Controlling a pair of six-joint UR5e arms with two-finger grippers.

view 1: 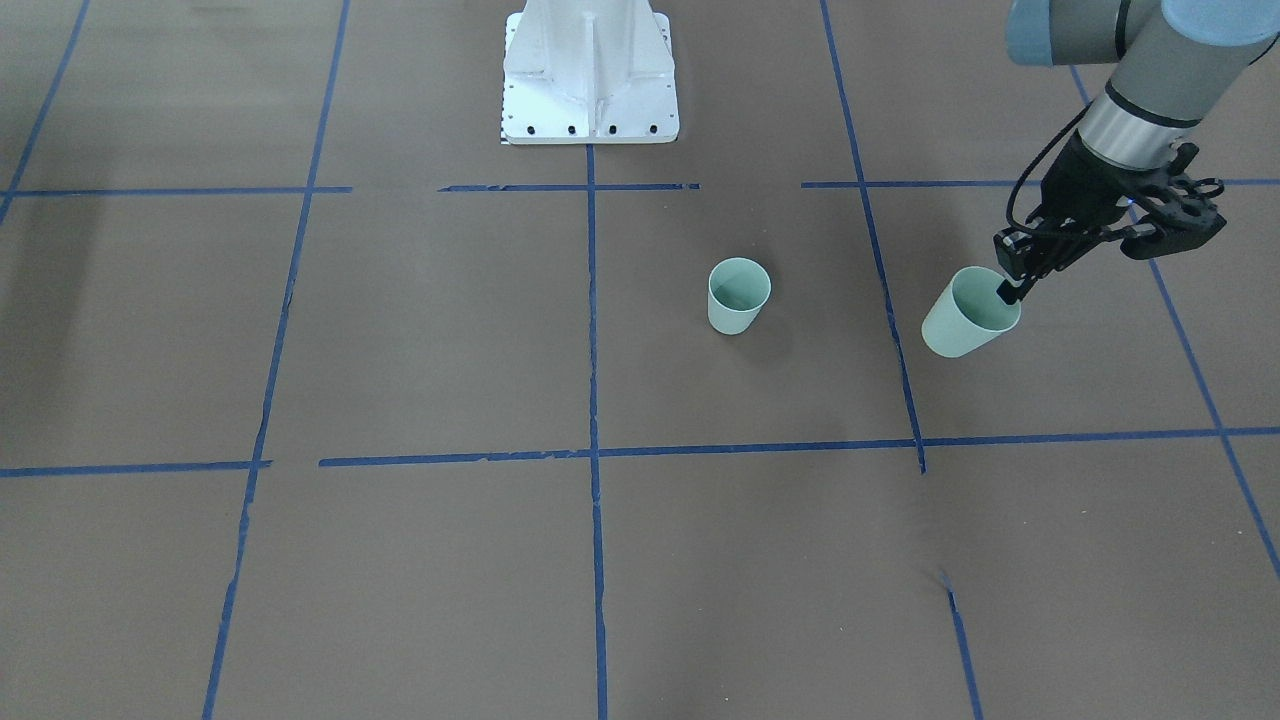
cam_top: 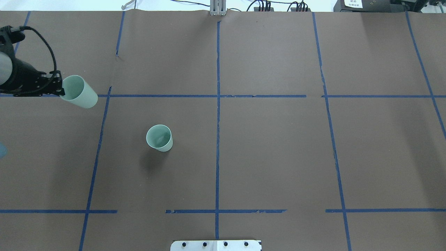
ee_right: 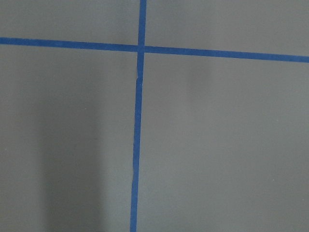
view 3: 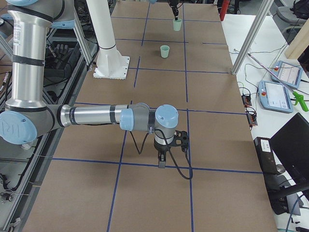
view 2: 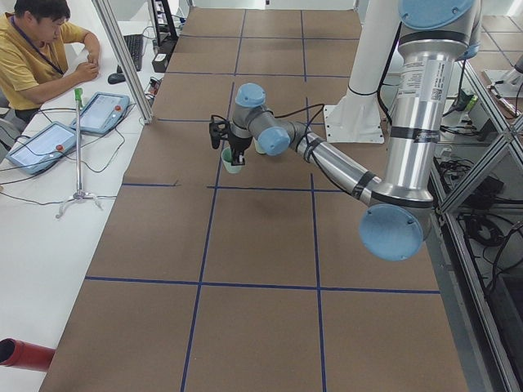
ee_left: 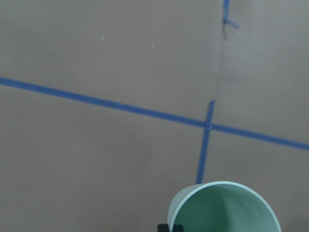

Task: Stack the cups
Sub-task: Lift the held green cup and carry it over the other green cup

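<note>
Your table [cam_top: 278, 157], brown paper crossed with blue tape, carries only one of the two cups, so the stack is not yet made. In the overhead view the left arm [view 1: 1150, 90] comes in at about 9 o'clock of the table. The right arm [view 3: 91, 116] is well apart from both cups and high over the paper at the other end. I judge it has no part in this step.

The held cup [view 1: 965, 318] hangs tilted, its mouth turned up toward the wrist and its base pointing down and away, and it looks clear of the surface. The standing cup [view 1: 738, 297] sits upright and empty, mouth up. In the overhead view it is at roughly 9 o'clock from the table's centre and at about 4 o'clock from the held cup, well apart from it.

The left gripper [view 1: 1012, 288] pinches the held cup's rim, one finger inside the mouth and one outside. Whether the right gripper [view 3: 161, 162] has its fingers wide or closed, I cannot tell; it seems to carry nothing.

So by my reading the pick-up is done. You have yet to carry the cup over, square it upright above the standing one, lower it in and let go.
</note>
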